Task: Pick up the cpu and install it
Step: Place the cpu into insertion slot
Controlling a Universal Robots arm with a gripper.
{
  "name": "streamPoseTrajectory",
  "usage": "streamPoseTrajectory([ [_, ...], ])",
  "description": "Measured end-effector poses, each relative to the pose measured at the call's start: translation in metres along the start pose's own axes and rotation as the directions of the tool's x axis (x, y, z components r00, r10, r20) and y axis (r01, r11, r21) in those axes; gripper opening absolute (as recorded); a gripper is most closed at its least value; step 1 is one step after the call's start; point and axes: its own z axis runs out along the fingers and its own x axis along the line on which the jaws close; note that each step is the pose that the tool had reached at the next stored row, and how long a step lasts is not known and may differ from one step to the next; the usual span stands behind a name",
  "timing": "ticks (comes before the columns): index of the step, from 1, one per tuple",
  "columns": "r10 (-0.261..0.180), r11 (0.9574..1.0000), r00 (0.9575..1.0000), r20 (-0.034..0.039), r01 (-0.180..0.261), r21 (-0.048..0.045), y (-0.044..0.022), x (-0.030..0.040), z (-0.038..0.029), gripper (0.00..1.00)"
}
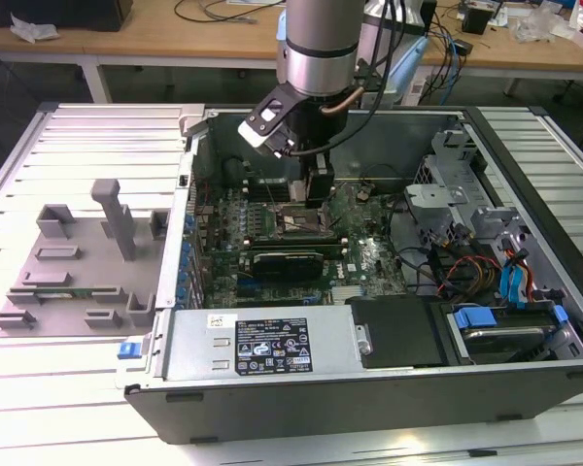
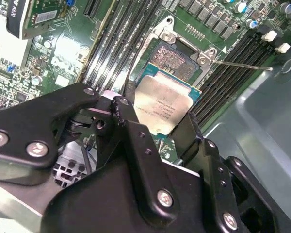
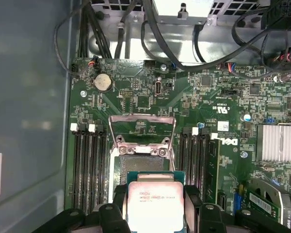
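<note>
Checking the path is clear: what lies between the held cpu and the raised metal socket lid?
In the first wrist view, only the bare dark socket bed lies between the shiny silver square cpu and the raised metal lid.

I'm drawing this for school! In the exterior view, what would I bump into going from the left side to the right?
Left to right: grey moulded holder → end effector, clamped on the cpu → silver metal bracket → blue cables.
</note>
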Motion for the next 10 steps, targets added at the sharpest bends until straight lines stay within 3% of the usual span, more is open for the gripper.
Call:
streamPoseTrajectory([
  [6, 0.0, 1.0, 1.0, 0.0001, 0.0, 0.0, -0.0005, 0.0002, 0.0117, 0.55],
  [10, 0.001, 1.0, 1.0, -0.0001, -0.001, 0.0018, -0.0006, 0.0059, 0.0213, 0.55],
])
